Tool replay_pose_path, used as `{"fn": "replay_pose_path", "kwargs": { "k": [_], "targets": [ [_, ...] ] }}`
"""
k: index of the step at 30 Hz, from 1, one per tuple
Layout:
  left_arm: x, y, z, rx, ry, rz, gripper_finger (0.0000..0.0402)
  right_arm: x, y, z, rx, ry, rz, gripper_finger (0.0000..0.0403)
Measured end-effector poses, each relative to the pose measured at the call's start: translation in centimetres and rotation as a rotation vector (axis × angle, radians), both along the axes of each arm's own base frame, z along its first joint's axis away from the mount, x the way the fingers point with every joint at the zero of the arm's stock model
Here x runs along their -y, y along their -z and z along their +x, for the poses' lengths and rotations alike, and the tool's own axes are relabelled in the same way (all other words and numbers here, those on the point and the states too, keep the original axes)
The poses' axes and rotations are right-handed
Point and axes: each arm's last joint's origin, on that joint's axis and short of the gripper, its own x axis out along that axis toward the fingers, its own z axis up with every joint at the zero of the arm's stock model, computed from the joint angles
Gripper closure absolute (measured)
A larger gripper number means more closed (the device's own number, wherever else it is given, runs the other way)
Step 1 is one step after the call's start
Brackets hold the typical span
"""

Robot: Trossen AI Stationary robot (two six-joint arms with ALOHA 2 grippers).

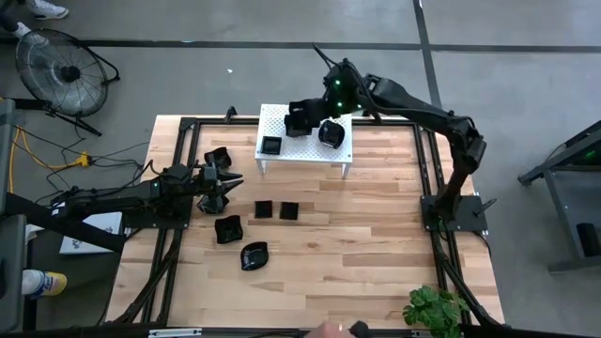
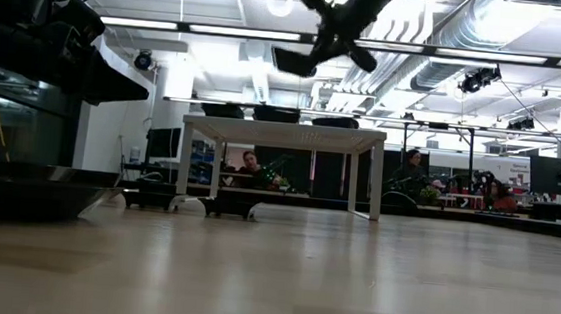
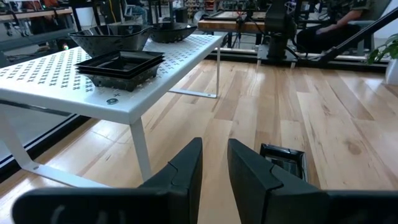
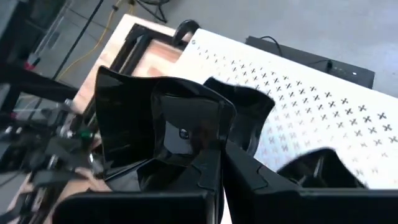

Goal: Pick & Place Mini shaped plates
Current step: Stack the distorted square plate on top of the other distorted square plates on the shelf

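My right gripper (image 4: 219,163) is hanging above the far left part of the white perforated stand (image 1: 302,148), its fingers clamped together on the rim of a wavy-rimmed black plate (image 4: 163,127), which is sitting lifted clear of the stand top. In the low view that plate (image 2: 293,61) is showing tilted in the air above the stand. On the stand itself, a square black plate (image 1: 271,145) is lying near the left edge and a rounder one (image 1: 331,133) is sitting toward the right. My left gripper (image 3: 214,163) is waiting low over the wooden surface (image 1: 376,235) on the left side, fingers standing a narrow gap apart and holding nothing that I can see. Just beside it, one black plate (image 1: 217,157) is lying on the far side and another (image 1: 227,228) on the near side. Two small square plates (image 1: 264,208) are lying side by side near the middle of the surface, in front of the stand, and a rounder plate (image 1: 254,254) is lying nearer still.
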Motion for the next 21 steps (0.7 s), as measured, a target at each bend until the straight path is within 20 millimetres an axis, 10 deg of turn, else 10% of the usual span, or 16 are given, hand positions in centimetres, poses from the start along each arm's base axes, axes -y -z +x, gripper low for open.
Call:
{"fn": "replay_pose_path", "kwargs": {
  "k": [21],
  "targets": [
    [-0.7, 0.2, -0.4, -0.036, -0.278, 0.035, 0.0328, 4.4, 3.4, 1.2, 0.065, 0.023, 0.126, 0.0398]
  ]
}}
